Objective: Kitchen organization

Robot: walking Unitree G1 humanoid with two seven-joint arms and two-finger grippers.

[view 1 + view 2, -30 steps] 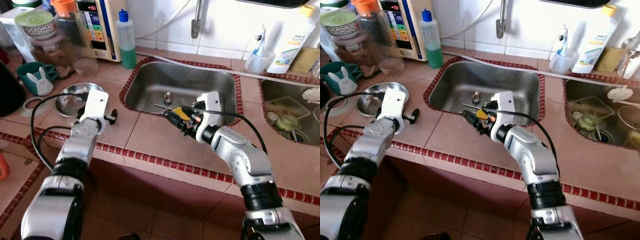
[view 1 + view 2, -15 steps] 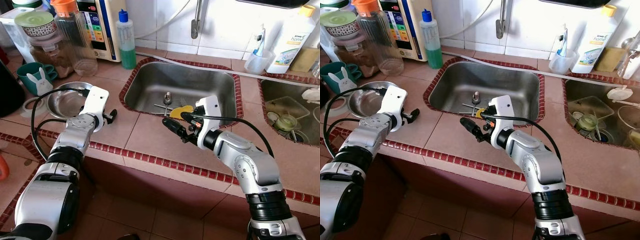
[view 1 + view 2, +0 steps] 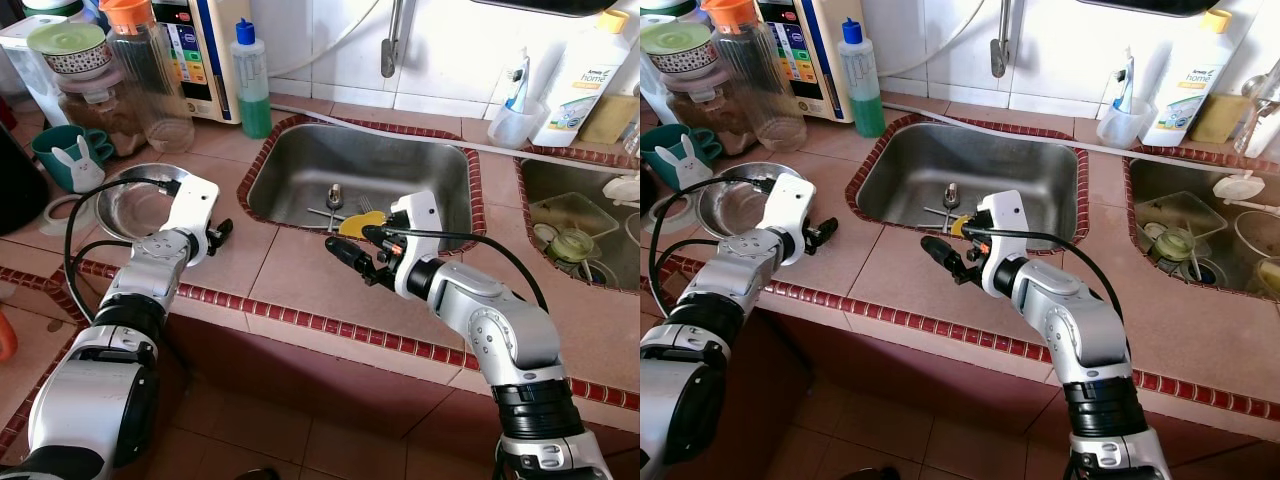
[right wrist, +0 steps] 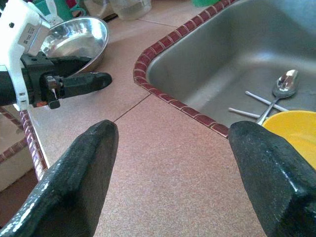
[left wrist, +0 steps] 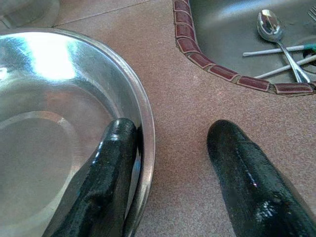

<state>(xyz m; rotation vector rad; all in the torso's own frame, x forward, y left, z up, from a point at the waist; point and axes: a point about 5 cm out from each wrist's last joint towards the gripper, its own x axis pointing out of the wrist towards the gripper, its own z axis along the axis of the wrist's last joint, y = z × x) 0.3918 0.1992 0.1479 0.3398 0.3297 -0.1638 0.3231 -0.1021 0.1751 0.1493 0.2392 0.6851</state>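
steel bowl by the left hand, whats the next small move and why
Probably shut the left hand on the steel bowl. In the left wrist view its fingers are open and straddle the rim, one finger inside the bowl, the other on the counter outside, so a pinch on the rim looks ready. The right hand hangs open above the counter near the sink.
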